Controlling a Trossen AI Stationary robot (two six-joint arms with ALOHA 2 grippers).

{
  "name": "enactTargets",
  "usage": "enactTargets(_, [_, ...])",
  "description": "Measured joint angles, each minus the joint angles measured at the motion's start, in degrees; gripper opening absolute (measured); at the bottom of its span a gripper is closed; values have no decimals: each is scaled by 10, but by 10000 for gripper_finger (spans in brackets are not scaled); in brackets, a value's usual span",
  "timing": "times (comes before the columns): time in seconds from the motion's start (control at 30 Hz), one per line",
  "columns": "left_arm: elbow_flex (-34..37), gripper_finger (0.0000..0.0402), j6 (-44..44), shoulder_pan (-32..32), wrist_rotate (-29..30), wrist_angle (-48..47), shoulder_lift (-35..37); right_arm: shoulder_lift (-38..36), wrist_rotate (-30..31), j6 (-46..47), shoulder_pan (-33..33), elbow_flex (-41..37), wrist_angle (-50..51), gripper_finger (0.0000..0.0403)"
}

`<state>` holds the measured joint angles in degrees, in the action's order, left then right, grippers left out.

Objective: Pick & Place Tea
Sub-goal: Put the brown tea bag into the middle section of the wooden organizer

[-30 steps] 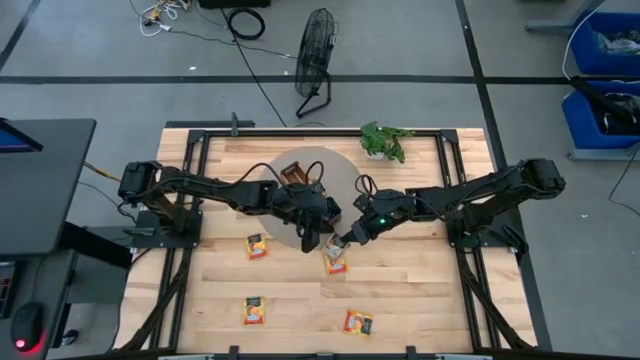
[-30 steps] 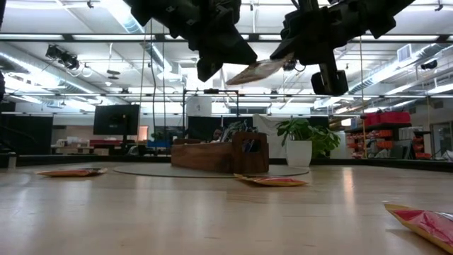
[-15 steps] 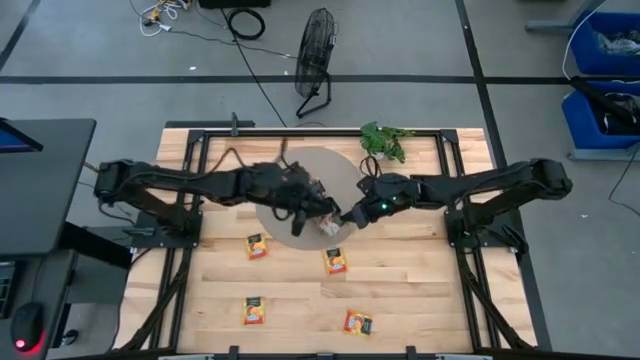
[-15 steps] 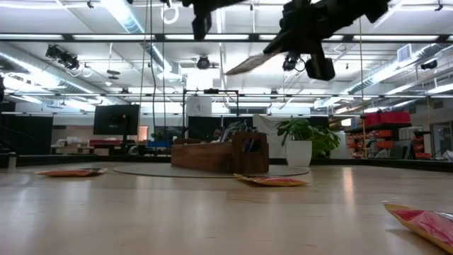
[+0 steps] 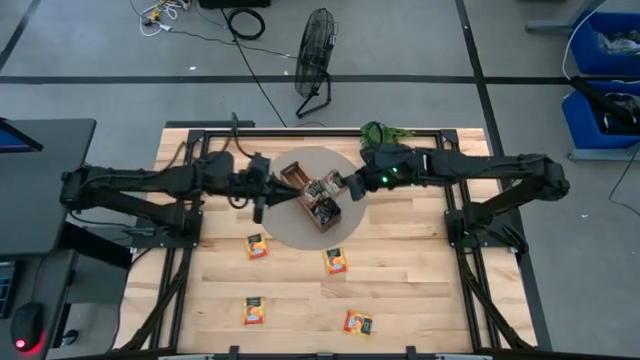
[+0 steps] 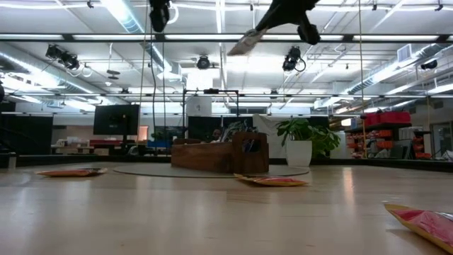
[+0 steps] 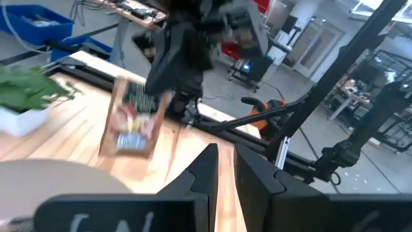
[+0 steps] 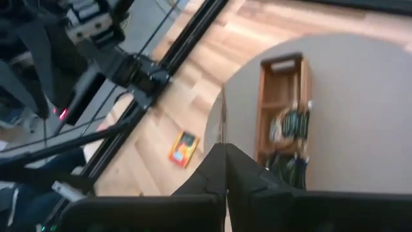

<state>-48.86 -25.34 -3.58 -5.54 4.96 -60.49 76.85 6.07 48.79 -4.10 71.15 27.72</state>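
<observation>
A tea sachet (image 7: 132,121) with an orange and dark print hangs in the air over the wooden tray (image 5: 312,198), held by my shut right gripper (image 5: 347,186). The tray stands on a round grey mat (image 5: 290,225) and holds dark sachets (image 5: 323,207). My left gripper (image 5: 258,192) is over the left part of the mat, level, its fingers a narrow gap apart (image 7: 226,171) with nothing between them. Several orange sachets lie flat on the wood: (image 5: 257,246), (image 5: 336,261), (image 5: 255,310), (image 5: 358,322). My right gripper pinches the sachet's upper edge near a corner (image 7: 156,96) between its two fingers. The fingers come slanting down from the table's right. The sachet hangs tilted below and ahead of the fingers (image 6: 244,42), lifted clear, high above the tray.
A small green plant (image 5: 385,137) in a white pot stands at the far edge, close behind my right arm. Black frame rails (image 5: 200,150) run along the table's sides. Open wood lies between the loose sachets at the near side.
My right gripper has risen and gone toward the far edge with the sachet, from above the near sachets to above the tray. My left gripper, which was close by the sachet, has risen and drawn back toward the table's left, clear of it.
</observation>
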Motion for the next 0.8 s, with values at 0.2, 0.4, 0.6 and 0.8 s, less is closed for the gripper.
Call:
enactTargets(0.2, [21, 53, 2, -19, 11, -60, 76, 63, 2, -13, -22, 71, 32, 0])
enactTargets(0.4, [23, 53, 18, -37, 15, -138, 136, 164, -23, -58, -39, 168, 75, 0])
enactTargets(0.6, [23, 53, 25, -53, 24, -193, 186, 267, -34, -93, -50, 269, 154, 0])
enactTargets(0.8, [23, 53, 35, -64, 26, -228, 225, 323, -36, -98, -56, 293, 163, 0])
